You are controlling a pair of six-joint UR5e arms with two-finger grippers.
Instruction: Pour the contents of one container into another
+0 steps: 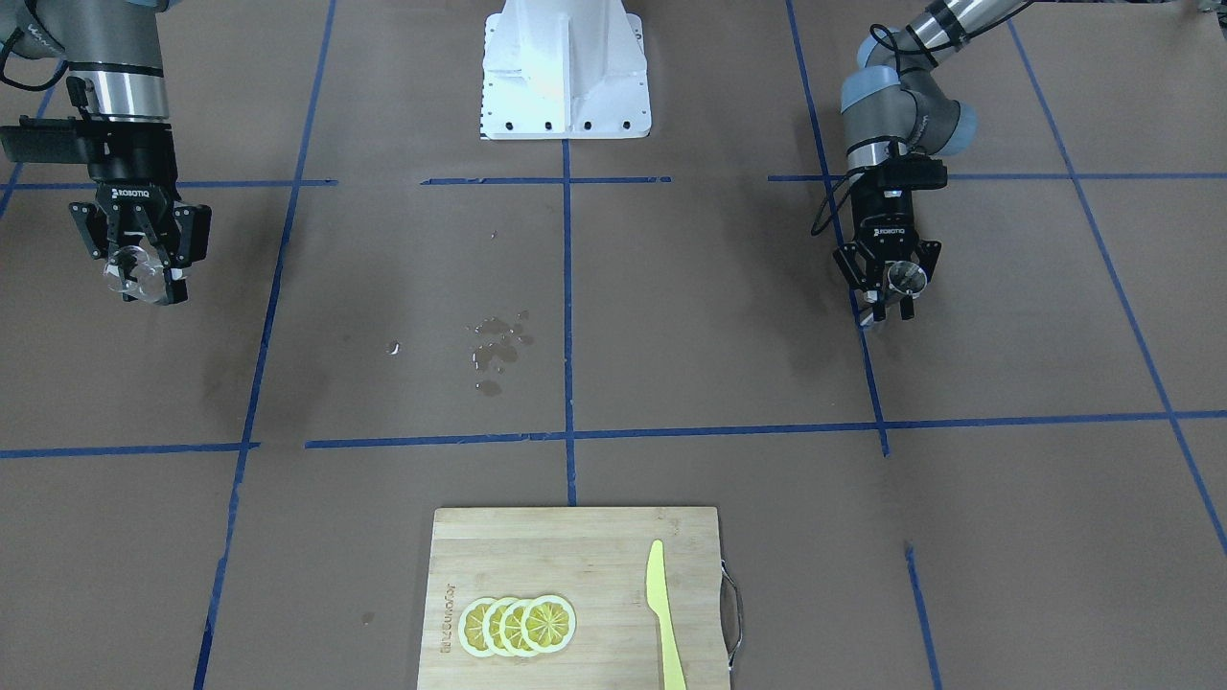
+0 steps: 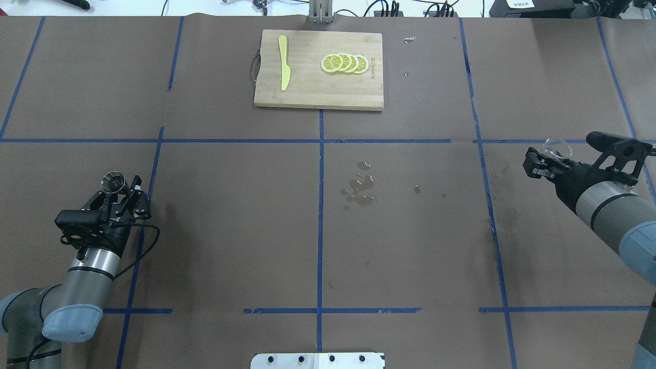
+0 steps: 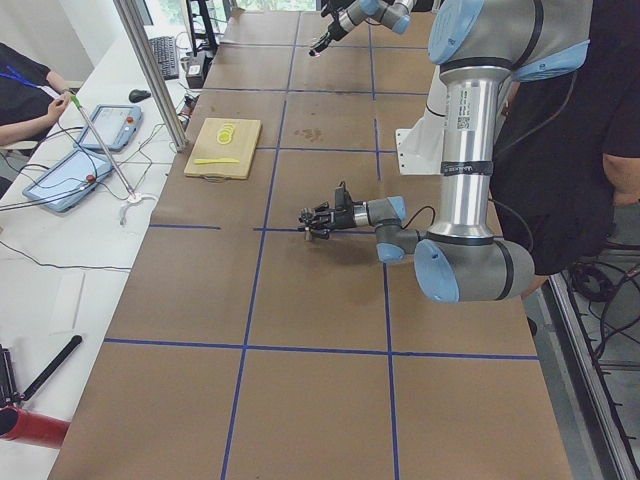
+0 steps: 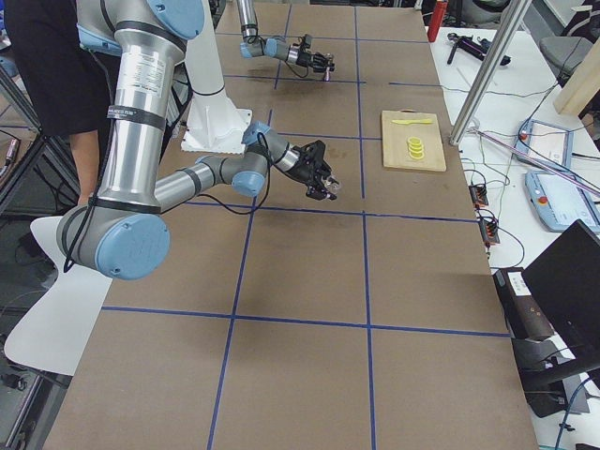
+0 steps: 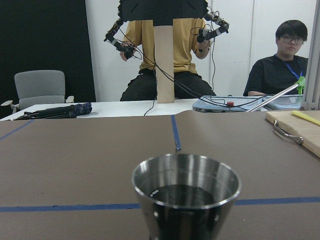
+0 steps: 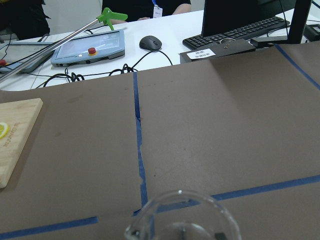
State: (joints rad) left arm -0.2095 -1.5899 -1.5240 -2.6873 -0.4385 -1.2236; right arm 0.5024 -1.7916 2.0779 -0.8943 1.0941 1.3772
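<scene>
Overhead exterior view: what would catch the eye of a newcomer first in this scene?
Each arm has a vessel at its own side of the table: the left pincer is opening around a steel cup, the right pincer grips a clear glass. Between them, near the middle, lies a small puddle of spilled drops. At the far edge, a wooden cutting board carries lemon slices and a yellow knife.

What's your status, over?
Left gripper opening around metal cup. Right gripper shut on clear glass. Cup and glass wide apart, spilled puddle on the table between them.
</scene>
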